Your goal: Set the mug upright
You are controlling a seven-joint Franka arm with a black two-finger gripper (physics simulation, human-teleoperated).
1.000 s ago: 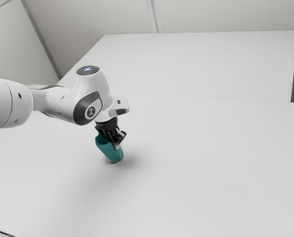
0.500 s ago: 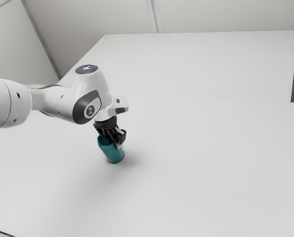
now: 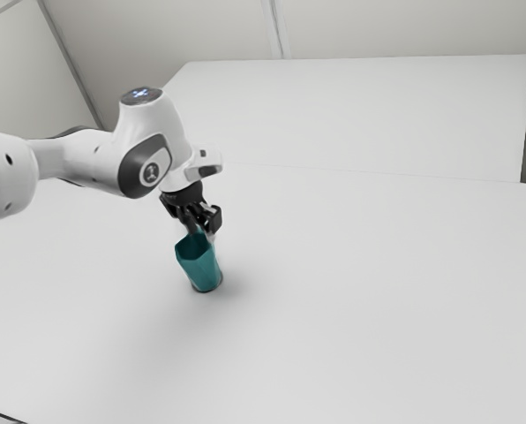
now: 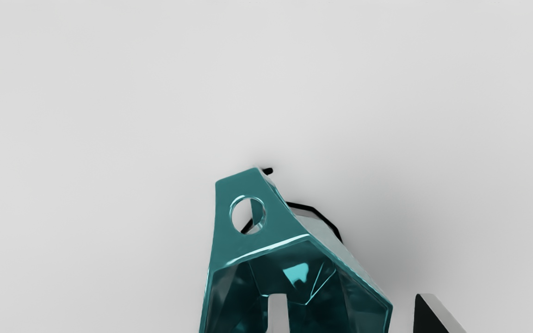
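Note:
The teal faceted mug (image 3: 201, 268) stands on its base with its mouth facing up in the exterior view; I cannot tell whether a slight lean is left. My gripper (image 3: 203, 228) is just above its rim, black fingers pointing down. In the wrist view the mug (image 4: 257, 252) shows its open mouth and a handle part with a round hole. There my gripper (image 4: 350, 300) is open: one fingertip (image 4: 278, 310) is over the mouth, the other outside the wall with a gap to it.
The white table (image 3: 360, 291) surrounds the mug. Behind it, in the exterior view, is another pale surface (image 3: 360, 115) beside the wall. A dark edge crosses the exterior view's lower left corner.
My hand has risen and shifted slightly toward the exterior view's left, leaving the mug below. The mug has swung from a stronger tilt to a more upright stance, its base nearly in place.

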